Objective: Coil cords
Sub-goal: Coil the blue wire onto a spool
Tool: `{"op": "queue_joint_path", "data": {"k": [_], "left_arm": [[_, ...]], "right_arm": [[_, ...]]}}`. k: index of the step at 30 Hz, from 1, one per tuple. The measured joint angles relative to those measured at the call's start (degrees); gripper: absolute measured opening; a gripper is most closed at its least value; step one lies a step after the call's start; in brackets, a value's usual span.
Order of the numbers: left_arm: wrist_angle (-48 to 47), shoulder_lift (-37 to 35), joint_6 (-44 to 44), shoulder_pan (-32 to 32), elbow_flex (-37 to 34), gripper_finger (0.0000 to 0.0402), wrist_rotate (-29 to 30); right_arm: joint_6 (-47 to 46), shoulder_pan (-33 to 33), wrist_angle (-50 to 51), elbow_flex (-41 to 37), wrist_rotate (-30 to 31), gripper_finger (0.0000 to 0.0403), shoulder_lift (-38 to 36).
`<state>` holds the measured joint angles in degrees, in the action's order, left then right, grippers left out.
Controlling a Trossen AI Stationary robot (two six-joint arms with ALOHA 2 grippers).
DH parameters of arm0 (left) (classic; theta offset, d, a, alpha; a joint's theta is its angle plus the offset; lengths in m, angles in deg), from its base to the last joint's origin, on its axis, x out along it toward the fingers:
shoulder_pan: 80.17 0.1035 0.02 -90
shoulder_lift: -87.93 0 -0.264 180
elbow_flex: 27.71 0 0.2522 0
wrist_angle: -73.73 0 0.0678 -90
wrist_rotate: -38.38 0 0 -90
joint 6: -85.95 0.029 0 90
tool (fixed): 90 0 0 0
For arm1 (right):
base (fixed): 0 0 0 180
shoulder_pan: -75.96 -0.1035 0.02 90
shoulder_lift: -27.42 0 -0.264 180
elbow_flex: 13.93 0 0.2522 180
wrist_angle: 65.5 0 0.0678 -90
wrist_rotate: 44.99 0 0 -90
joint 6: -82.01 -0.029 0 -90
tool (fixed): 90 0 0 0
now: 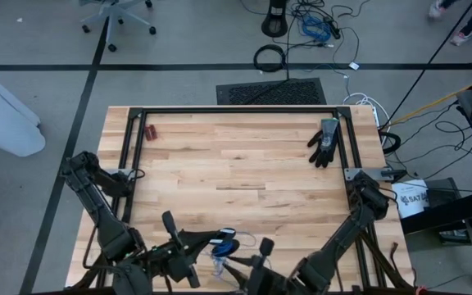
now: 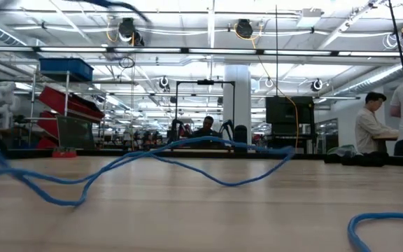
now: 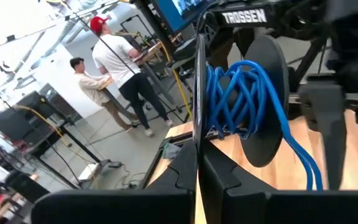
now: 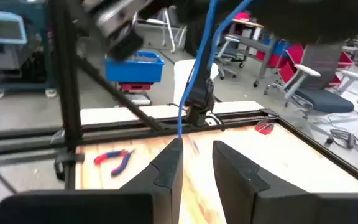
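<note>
Right claw (image 4: 196,163): fingers parted, empty, at the bench's (image 1: 244,176) near edge.
Left claw (image 3: 196,177): clamped on the spool's disc.
Cord (image 3: 244,93): blue, wound on spool; loose strand hangs at twelve o'clock of right claw, running upright.
Nearer arm: right.

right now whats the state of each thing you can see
blue cable: partly wound on a black spool, the rest trailing loose over the table
black spool: clamped by the shut left tool
right tool: open, cable hanging beyond its left finger's tip
black glove: lying flat at the far right
red-handled pliers: lying open
</note>
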<state>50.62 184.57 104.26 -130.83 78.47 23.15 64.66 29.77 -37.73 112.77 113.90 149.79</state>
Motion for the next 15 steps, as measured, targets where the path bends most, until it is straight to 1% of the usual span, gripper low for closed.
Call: {"op": "queue_joint_path", "data": {"k": [3, 9, 12, 15], "left_arm": [[0.0, 0.0, -1.9, -0.2, 1.0, 0.0006, 0.0], [0.0, 0.0, -5.8, 0.2, 1.5, 0.0006, 0.0], [0.1, 0.0, -6.4, 0.5, 1.5, 0.0006, 0.0], [0.3, 0.0, -8.1, 0.9, 1.5, 0.0006, 0.0]], "right_arm": [[0.1, -1.7, 2.4, 0.0, 0.2, 0.0075, 0.0], [0.9, -2.8, 2.3, 0.0, 0.3, 0.0075, 0.1], [1.2, -1.9, -0.1, 0.0, 0.8, 0.0075, 1.0], [3.8, -0.7, -3.2, 0.0, 2.0, 0.0075, 2.1]]}}
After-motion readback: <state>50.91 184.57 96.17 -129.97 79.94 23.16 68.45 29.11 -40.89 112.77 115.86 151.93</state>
